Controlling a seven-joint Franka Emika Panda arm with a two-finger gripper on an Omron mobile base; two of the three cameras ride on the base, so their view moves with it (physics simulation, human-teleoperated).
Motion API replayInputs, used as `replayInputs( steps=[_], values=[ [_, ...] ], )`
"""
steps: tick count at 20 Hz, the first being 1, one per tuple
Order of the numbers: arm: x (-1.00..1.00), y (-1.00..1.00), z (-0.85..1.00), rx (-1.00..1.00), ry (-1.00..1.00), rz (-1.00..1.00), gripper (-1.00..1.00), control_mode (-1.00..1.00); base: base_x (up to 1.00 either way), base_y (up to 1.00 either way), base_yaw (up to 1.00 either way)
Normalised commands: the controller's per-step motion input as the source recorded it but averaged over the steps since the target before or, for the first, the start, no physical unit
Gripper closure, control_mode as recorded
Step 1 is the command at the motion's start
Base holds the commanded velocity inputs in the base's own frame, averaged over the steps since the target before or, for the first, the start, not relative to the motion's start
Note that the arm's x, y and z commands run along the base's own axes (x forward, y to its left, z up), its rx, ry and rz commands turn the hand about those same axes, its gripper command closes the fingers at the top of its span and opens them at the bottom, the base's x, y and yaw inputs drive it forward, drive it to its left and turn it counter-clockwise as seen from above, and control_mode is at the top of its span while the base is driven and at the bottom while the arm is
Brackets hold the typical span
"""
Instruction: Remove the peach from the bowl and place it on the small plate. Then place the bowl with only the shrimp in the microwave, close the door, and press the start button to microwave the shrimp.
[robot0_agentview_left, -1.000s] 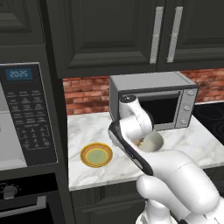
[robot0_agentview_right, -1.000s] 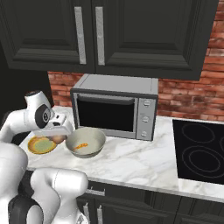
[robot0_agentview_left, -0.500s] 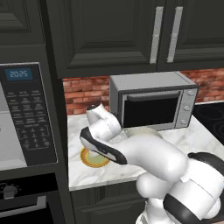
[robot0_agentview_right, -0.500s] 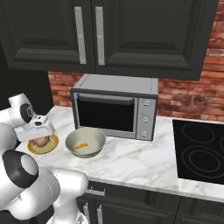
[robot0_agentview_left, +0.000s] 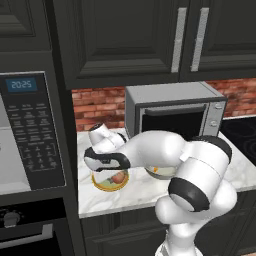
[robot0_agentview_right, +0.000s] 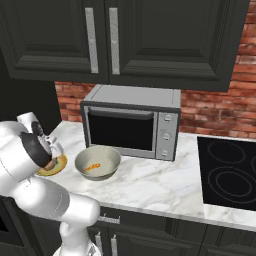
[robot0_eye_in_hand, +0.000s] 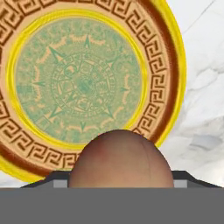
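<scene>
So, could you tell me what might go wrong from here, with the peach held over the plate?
1. The peach, held between the gripper's jaws, sits toward the plate's rim rather than its middle; released here, it could roll onto the counter.
2. The bowl stands close beside the plate, so the withdrawing arm might nudge it.

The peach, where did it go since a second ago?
The arm carried the peach from the bowl leftwards; it now hangs just above the small plate, between the fingers of the gripper. The shrimp stayed in the bowl, and the microwave door stayed open.
</scene>
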Motion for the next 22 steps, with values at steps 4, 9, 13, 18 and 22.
replayInputs(
  steps=[4,9,13,18,22],
  values=[
    [0.21,0.03,-0.34,0.00,0.14,0.00,1.00,-1.00,0.00,0.00,0.00],
    [0.01,0.00,-0.17,0.01,0.03,0.00,-1.00,-1.00,0.00,0.00,0.00],
    [0.00,0.00,0.00,0.02,-0.08,0.00,-1.00,-1.00,0.00,0.00,0.00],
    [-0.06,0.00,0.12,0.06,-0.22,0.00,-1.00,-1.00,0.00,0.00,0.00],
    [-0.38,-0.22,0.35,0.09,-0.26,0.00,-1.00,-1.00,0.00,0.00,0.00]
  ],
)
